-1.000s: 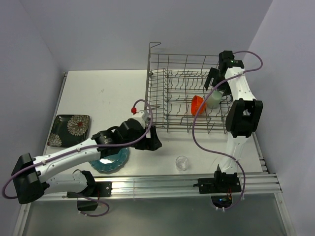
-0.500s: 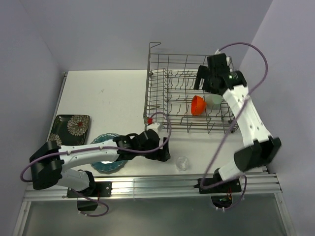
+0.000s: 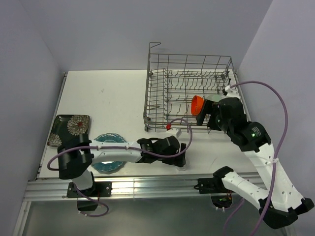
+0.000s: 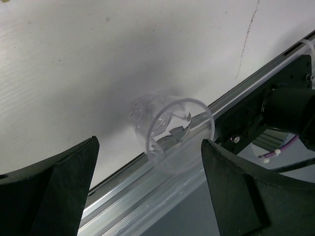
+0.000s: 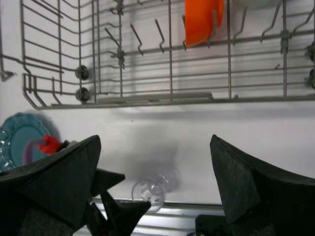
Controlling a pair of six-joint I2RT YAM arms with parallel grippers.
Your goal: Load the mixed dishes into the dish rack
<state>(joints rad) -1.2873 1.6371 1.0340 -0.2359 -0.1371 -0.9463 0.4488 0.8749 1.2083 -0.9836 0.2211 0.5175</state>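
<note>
The black plate (image 3: 69,130) lies flat at the worktop's (image 3: 108,93) left edge, its flower side up. Just right of it, the teal plate (image 3: 109,160) also lies flat. The left arm crosses over it and hides its middle.

The left fingers (image 3: 178,156) reach along the worktop's near edge. From above they cover most of the glass. The left wrist view shows the glass (image 4: 172,127) upright on the worktop beside the front rail, with its mouth up. It sits in the gap between the two fingers, which are spread wide and touch neither side. Its clear wall is hard to trace against the white surface.

The rack (image 3: 162,73) stands at the right rear, its long side running left to right. The bowl (image 3: 197,104) rests on edge among the tines near the rack's front. The right wrist view cuts off its top, and I cannot tell which way its mouth faces. Only a pale green sliver of the cup (image 3: 217,98) shows above the right arm.

The right fingers (image 3: 209,117) hang over the rack's front rail, spread apart and holding nothing.
</note>
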